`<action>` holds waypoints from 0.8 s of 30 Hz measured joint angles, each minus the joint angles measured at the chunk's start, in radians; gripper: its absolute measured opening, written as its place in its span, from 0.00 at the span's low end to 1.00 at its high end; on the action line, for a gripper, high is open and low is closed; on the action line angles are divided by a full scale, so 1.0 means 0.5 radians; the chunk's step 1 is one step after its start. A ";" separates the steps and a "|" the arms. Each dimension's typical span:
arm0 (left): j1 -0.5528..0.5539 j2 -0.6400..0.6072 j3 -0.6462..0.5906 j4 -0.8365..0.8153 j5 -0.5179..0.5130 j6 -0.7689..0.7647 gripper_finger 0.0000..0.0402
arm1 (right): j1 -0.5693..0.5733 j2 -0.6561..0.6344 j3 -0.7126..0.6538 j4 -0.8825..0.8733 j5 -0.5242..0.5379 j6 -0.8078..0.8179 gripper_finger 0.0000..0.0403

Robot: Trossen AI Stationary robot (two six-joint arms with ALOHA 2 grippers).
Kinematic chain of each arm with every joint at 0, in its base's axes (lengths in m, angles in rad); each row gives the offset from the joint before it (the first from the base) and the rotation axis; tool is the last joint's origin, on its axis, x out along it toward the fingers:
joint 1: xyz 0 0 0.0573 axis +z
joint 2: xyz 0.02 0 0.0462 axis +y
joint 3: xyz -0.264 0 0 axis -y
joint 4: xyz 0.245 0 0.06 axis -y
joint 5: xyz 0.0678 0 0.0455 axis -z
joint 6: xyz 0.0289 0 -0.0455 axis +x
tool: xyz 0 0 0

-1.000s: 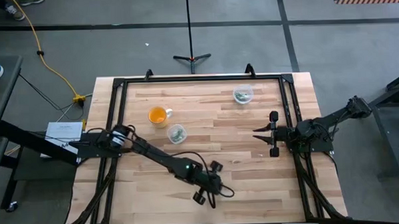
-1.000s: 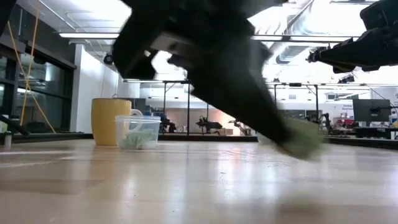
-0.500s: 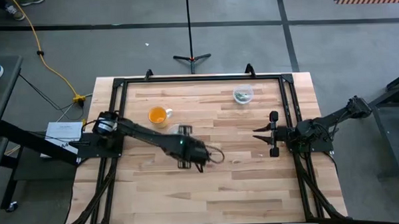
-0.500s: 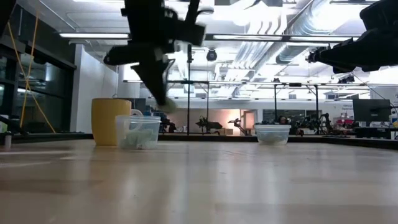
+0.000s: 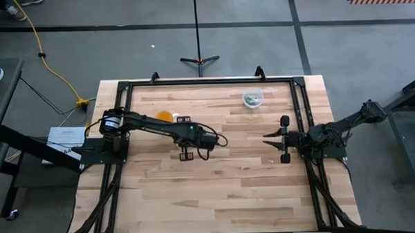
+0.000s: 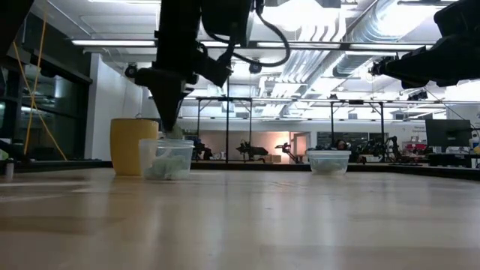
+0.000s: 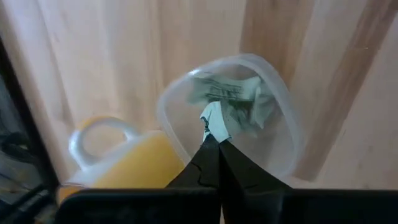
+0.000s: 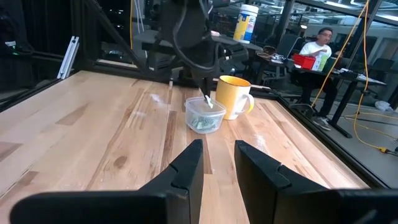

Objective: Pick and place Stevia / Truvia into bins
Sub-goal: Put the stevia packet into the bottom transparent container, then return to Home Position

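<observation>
One packet (image 7: 212,119) is pinched at the very tip of the left tool (image 7: 213,142), fingers closed tight on its lower edge, and it hangs right over the mouth of the near clear cup (image 7: 231,118). That's the relation that matters: packet straight above the opening, its long axis pointing down into the cup, where a heap of green-and-white packets (image 7: 239,96) already lies. From the low view the tool tip sits just at the rim. My read is that a simple release should land it inside. The yellow mug (image 7: 127,155) stands just beside that cup. The second clear cup (image 5: 252,97) sits well apart, toward the far right of the desk (image 5: 251,184), some packets in it too. The right tool (image 5: 278,140) waits at the right edge, fingers parted, gripping nothing.
</observation>
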 joint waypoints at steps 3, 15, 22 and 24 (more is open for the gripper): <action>-0.003 0.002 -0.019 0.004 0.062 -0.073 0.08 | 0.000 0.000 0.000 0.000 0.000 0.000 0.21; -0.002 -0.139 -0.100 0.257 -0.039 -0.051 0.43 | 0.000 0.001 0.000 -0.001 0.000 0.005 0.21; -0.002 -0.706 -0.714 1.450 0.109 0.257 0.44 | 0.000 0.001 0.000 -0.042 0.000 0.006 0.21; -0.002 -0.907 -1.026 1.918 0.259 0.354 0.42 | 0.000 0.000 0.000 -0.046 0.000 0.007 0.21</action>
